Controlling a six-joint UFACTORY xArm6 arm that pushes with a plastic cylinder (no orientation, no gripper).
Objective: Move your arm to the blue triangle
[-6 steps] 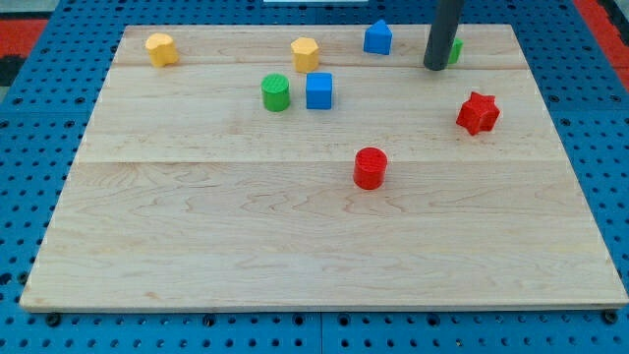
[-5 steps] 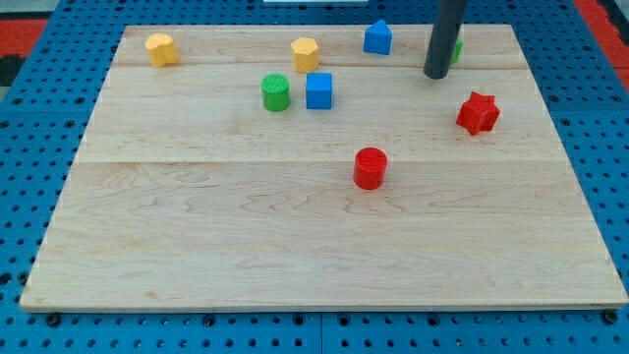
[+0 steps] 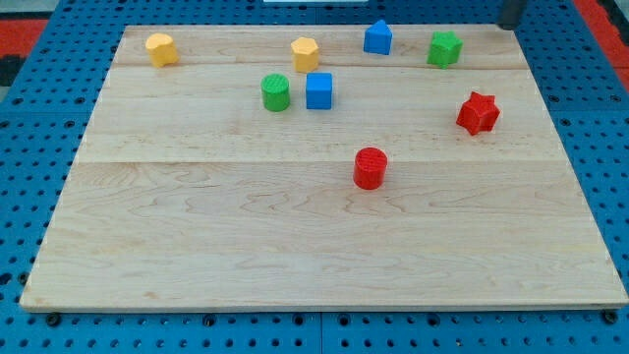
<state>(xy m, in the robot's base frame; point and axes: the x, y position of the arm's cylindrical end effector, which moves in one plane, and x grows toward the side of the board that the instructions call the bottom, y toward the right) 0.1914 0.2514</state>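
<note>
**Board inventory: 8 blocks, tip at the far right corner**

Camera view, 1 frame.

We list 8 blocks on the wooden board (image 3: pixel 295 246), which lies on a blue pegboard (image 3: pixel 20 147).

1. Blue triangle (image 3: pixel 377 37): the task's block, a blue piece with a pointed top, close to the board's top edge and a little right of centre.
2. Green block (image 3: pixel 444 48): just right of the blue triangle along the top edge, apart from it; we cannot make out its exact shape.
3. Yellow block (image 3: pixel 306 53): left of the blue triangle, near the top edge, faceted.
4. Second yellow block (image 3: pixel 161 48): near the top left corner.
5. Green cylinder (image 3: pixel 276 92): below the first yellow block, slightly left.
6. Blue cube (image 3: pixel 318 90): just beside the green cylinder on its right, a narrow gap between them.
7. Red star (image 3: pixel 478 112): near the right edge, below the green block.
8. Red cylinder (image 3: pixel 371 167): near the board's centre, well apart from the others.

My tip (image 3: pixel 511 24): we see only a short dark end at the view's top, just beyond the board's top right corner, well right of the blue triangle and touching no block. We carry no jaws; the rod holds nothing.
</note>
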